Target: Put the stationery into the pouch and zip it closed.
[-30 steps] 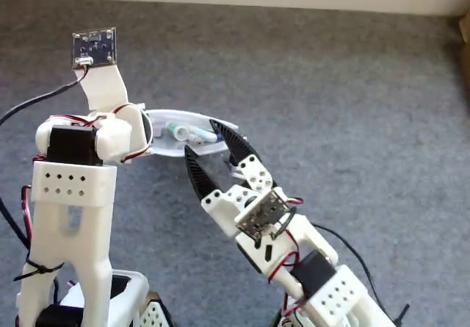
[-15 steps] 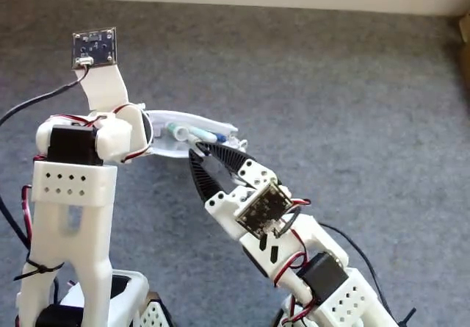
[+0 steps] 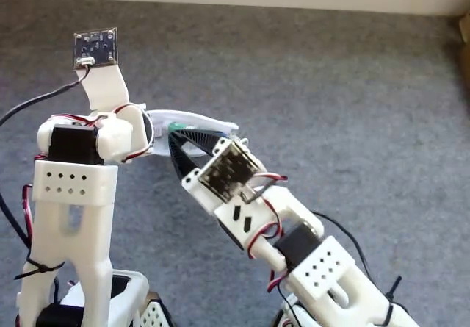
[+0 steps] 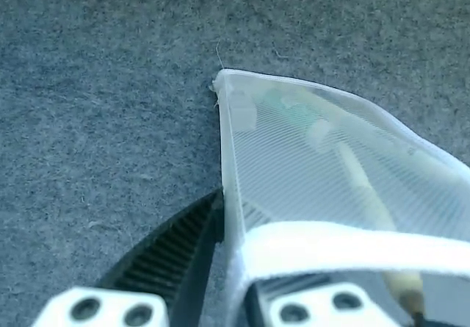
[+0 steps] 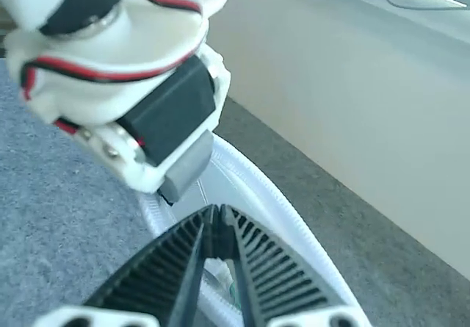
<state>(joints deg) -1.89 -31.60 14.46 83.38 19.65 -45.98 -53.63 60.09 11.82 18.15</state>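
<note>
Pouch (image 3: 192,118) of white see-through mesh is held up above the grey bench (image 3: 352,92), a little left of its middle and well short of the far edge, with one end under the wrist of the left arm (image 3: 73,187). The left wrist view shows the left end effector (image 4: 231,268) clamped on that end. A black ribbed finger (image 4: 176,257) sits against the outside of the mesh, and the pouch's white rim band crosses just in front of the other finger. From there the pouch (image 4: 330,180) hangs down to a pointed corner.

Stationery (image 4: 352,176) lies inside it, seen through the mesh: a pale pen-like stick running lengthwise, and something greenish nearer the pointed corner. From the high view a green-tipped piece (image 3: 176,127) shows in the pouch mouth.

The right end effector (image 3: 172,136) is over the pouch's open side, just beside the left wrist, with its arm coming in from the near right corner. In the right wrist view its two black fingers are brought together, the tips of the right end effector (image 5: 214,220) meeting just above the pouch's white rim (image 5: 279,202). Whether they pinch anything there is not clear. A pale wall runs beyond the bench's far edge.
</note>
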